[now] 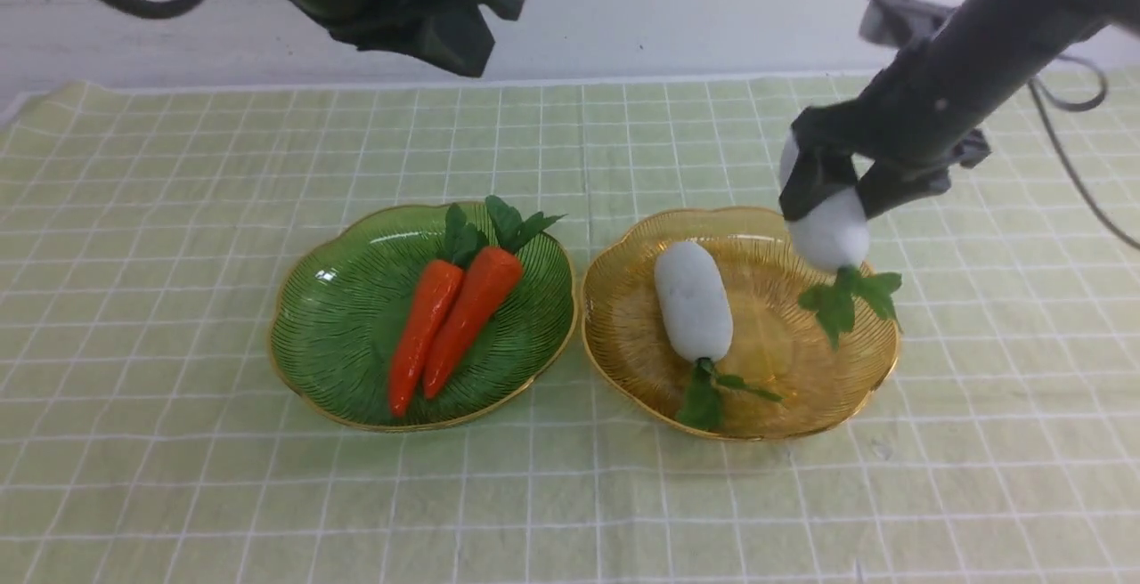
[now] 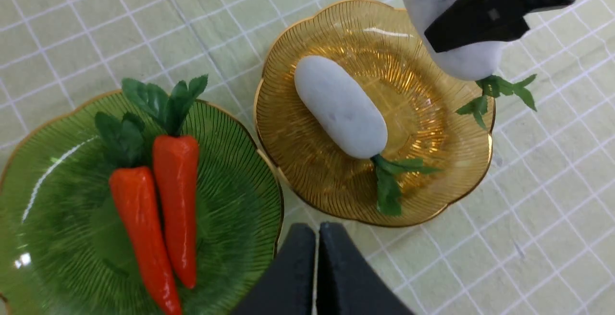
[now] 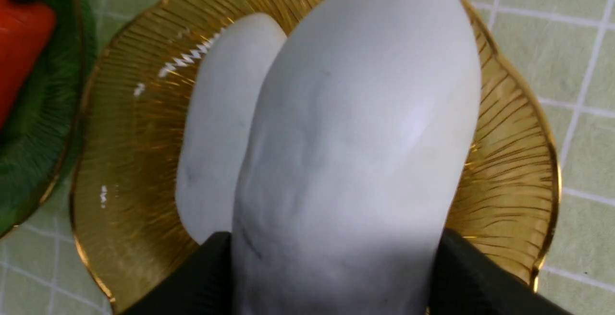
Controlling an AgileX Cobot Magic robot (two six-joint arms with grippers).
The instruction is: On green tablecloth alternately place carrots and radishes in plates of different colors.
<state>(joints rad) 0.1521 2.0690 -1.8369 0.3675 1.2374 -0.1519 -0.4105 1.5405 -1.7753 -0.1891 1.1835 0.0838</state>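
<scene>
Gripping a white toy radish [image 1: 830,232] between its parted fingers, the right gripper [image 1: 828,185] hangs above the amber plate [image 1: 761,335], where a second white radish [image 1: 695,301] lies. Two orange toy carrots [image 1: 426,335] rest side by side in the green plate [image 1: 347,326]; the left gripper [image 2: 316,231] is closed and empty.

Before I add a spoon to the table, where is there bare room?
Bare: tablecloth nearer the camera than both plates; the green plate left of its carrots. Crowded: amber plate, radish held above.
</scene>
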